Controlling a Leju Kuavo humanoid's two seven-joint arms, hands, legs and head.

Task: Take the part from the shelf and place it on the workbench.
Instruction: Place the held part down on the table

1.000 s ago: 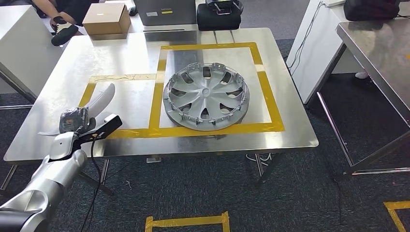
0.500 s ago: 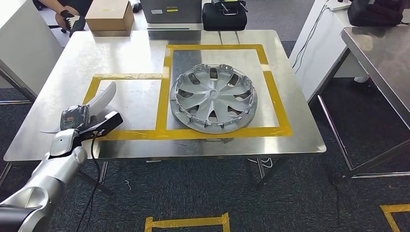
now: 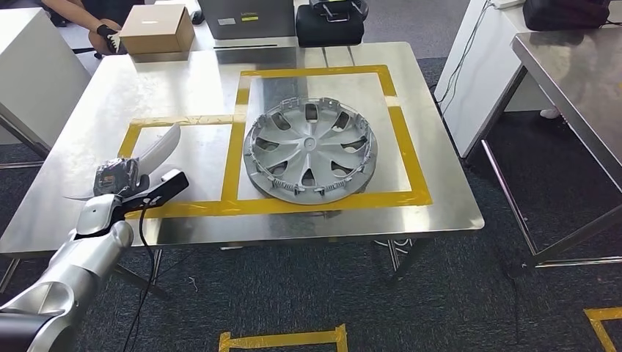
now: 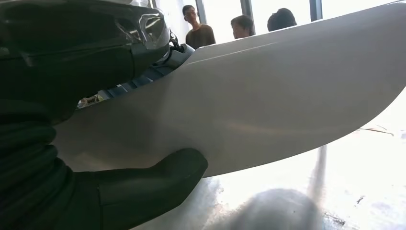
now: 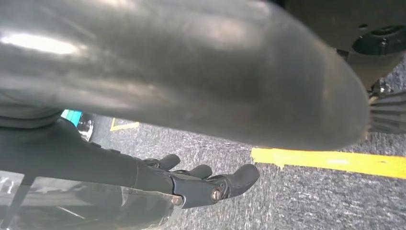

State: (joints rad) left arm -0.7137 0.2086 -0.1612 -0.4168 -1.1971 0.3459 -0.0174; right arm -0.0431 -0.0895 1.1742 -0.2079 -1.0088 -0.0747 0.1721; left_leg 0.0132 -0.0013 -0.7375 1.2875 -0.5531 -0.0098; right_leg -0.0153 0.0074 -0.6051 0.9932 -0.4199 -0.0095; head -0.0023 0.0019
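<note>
The steel workbench (image 3: pixel 183 81) takes up most of the head view, its top marked with yellow tape (image 3: pixel 407 154) into 2 adjoining rectangles, a large one on the right and a smaller one on the left. A silver wheel cover (image 3: pixel 310 149) lies flat inside the large rectangle, its near rim close to the front strip of tape. A second steel table (image 3: pixel 572 81) stands well apart at the right, across dark carpet. At the far edge of the workbench sit a cardboard box (image 3: pixel 155 29), a grey case (image 3: pixel 249 16) and a black case (image 3: pixel 330 26); a person's gloved hand (image 3: pixel 108 37) rests just beside the box.

The robot's left arm (image 3: pixel 73 271) reaches up from the lower left corner to the near left part of the bench. Its left hand (image 3: pixel 117 182) grasps the part (image 3: pixel 158 150), a curved, pale grey blade-shaped panel, held above the left edge of the smaller rectangle with its tip pointing away from the robot. In the left wrist view the thumb (image 4: pixel 148 179) presses against the underside of the part (image 4: pixel 268 100), with the dark fingers above it. 3 people stand far off by bright windows.

In the right wrist view the right hand (image 5: pixel 206 184) hangs over carpet near a yellow floor line (image 5: pixel 330 160), holding nothing, fingers loosely extended and apart.
</note>
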